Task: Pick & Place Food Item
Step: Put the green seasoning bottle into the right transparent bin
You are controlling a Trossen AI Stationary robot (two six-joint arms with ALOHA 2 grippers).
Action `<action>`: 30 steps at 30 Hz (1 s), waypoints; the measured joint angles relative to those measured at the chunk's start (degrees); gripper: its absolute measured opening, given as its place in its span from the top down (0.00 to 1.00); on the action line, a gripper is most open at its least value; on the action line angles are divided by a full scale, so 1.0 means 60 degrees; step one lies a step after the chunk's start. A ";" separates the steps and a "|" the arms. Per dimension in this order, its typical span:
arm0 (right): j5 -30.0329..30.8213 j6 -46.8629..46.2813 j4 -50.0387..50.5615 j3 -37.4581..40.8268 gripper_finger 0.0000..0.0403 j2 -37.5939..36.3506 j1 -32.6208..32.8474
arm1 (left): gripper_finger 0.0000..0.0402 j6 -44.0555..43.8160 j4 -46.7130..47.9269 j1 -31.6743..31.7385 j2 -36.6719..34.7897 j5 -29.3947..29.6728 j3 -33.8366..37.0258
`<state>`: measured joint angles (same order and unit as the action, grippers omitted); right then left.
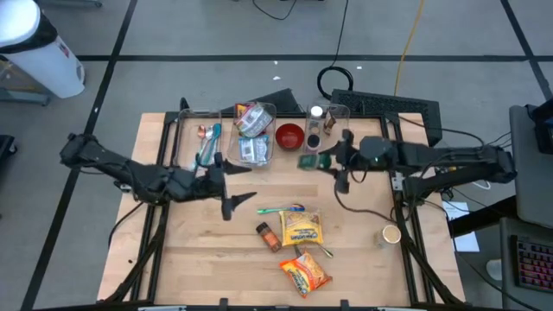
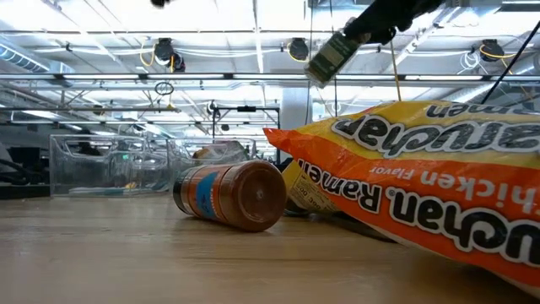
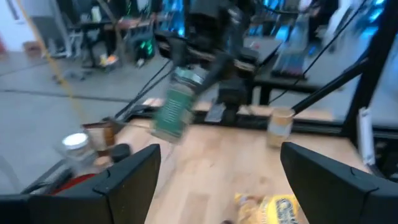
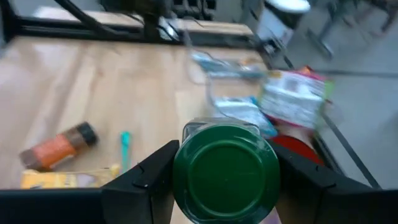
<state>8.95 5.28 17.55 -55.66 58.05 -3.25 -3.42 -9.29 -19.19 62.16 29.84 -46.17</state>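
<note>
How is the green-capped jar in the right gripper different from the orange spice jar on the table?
The green-capped jar is held off the table in the right gripper; the orange spice jar lies on its side on the wood. The held jar has a green lid and greenish body; the lying one has an orange label and brown cap. The held jar hangs near the red bowl; the other lies beside the ramen packets. Both are small cylindrical jars.

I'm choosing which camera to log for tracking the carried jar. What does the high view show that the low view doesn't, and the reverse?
Only the high view shows the left gripper, open over bare table, the red bowl and the colourful-handled spoon.

Only the low view shows the green-lidded jar raised clear above the table.

Both show that jar in the right gripper, the spice bottle lying on its side, and the ramen packets.
</note>
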 joint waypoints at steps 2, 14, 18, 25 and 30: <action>-0.0002 0.0003 0.0854 -0.0620 0.52 0.0173 -0.0407 | 0.16 0.0105 -0.1836 -0.0006 -0.0050 -0.0234 0.1155; 0.0003 0.0532 0.3570 -0.3257 0.52 0.2219 -0.2741 | 0.15 -0.0177 -0.7548 0.0280 0.1099 -0.1151 0.4116; -0.0004 0.0869 0.4010 -0.3798 0.52 0.3038 -0.3292 | 0.15 -0.0230 -0.7546 0.0496 0.1558 -0.1150 0.3959; 0.0032 0.1235 0.5244 -0.4994 0.52 0.3662 -0.4198 | 0.15 0.0349 -0.7612 0.0877 0.1554 -0.1147 0.3941; -0.0008 0.1312 0.6111 -0.5319 0.52 0.3846 -0.4588 | 0.15 0.0791 -0.7648 0.1330 0.1550 -0.1148 0.3934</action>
<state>8.91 13.16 54.22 -87.57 81.13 -30.77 1.33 -55.18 -11.21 71.46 22.96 -22.57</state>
